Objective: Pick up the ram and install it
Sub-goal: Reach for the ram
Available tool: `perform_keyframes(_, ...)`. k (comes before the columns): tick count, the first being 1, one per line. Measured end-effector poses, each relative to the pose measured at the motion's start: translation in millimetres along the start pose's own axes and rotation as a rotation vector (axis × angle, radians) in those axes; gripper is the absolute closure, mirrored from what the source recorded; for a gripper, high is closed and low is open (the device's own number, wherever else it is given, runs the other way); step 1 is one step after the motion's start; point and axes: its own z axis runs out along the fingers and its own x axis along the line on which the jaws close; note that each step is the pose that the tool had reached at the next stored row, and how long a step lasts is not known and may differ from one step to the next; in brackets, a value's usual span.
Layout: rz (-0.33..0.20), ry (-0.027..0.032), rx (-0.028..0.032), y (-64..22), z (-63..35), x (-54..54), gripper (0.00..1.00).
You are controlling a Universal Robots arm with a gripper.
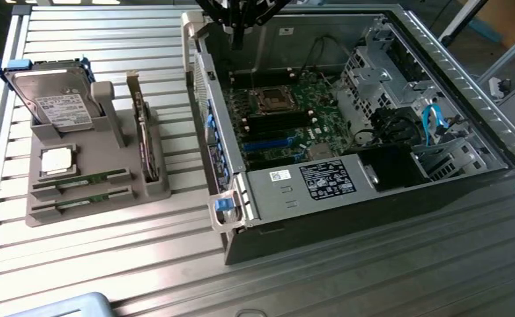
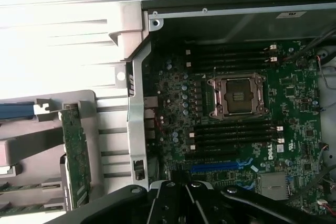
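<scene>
Pincer (image 1: pixel 237 45) (image 2: pixel 184 188): black fingers pressed together, nothing between them. It hangs over the far corner of the open dark metal computer case (image 1: pixel 469 99), above the green motherboard (image 1: pixel 304 115) (image 2: pixel 294 103).

Ram: two long, narrow green circuit-board sticks, ram stick A (image 1: pixel 88 179) and ram stick B (image 1: pixel 83 199). Both stand on their long edges in slots of the grey moulded holder (image 1: pixel 156 188) on the ribbed metal table (image 1: pixel 107 254).
- Long axes are parallel and run across the exterior view, with the right-hand ends a little higher in the picture.
- A lies just beside B, on the side towards the pincer.

Ram relative to pincer: well apart from it, outside the case, off to the exterior view's left and nearer the camera. Neither stick is touched.

Between the pincer and the sticks, the same holder carries:
- a silver hard drive with a white label (image 1: pixel 59 99), leaning upright;
- a green expansion card with a metal bracket (image 1: pixel 139 129) (image 2: pixel 76 150), standing on edge.

Writing:
- "DELL" in white on the motherboard, wrist view.
- Black label on the power supply box (image 1: pixel 328 179): print too small to read.
- Hard drive label: print too small to read.
</scene>
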Motion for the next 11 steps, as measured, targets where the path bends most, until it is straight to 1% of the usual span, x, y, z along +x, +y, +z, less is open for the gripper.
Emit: perform_keyframes(11, 0.000, 0.0000, 0.0000, -1.1, -0.4, 14.1, 0.90)
